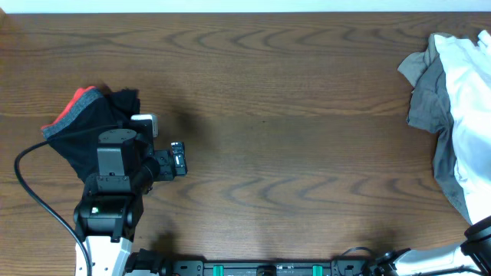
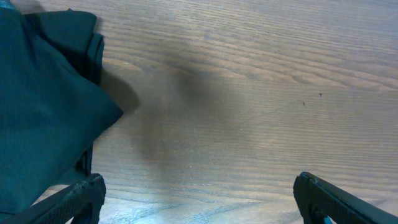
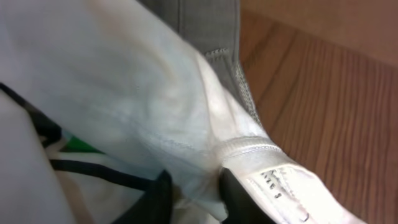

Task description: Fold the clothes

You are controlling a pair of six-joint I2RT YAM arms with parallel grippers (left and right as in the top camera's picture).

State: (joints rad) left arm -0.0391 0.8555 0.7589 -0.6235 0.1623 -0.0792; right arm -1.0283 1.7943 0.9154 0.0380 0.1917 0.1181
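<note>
As it lies crumpled, white shirt overlapping grey garment

No legible text; faint unreadable print on white garment

Your table is warm brown wood with darker wavy grain. At the left of the overhead frame you have a black garment with an orange-red band on its upper edge; in the left wrist view it reads dark teal. At the right edge you see a grey garment and a white garment. In the right wrist view, the white fabric at lower left carries thin black lines and a green patch. Your left arm is black.
</note>
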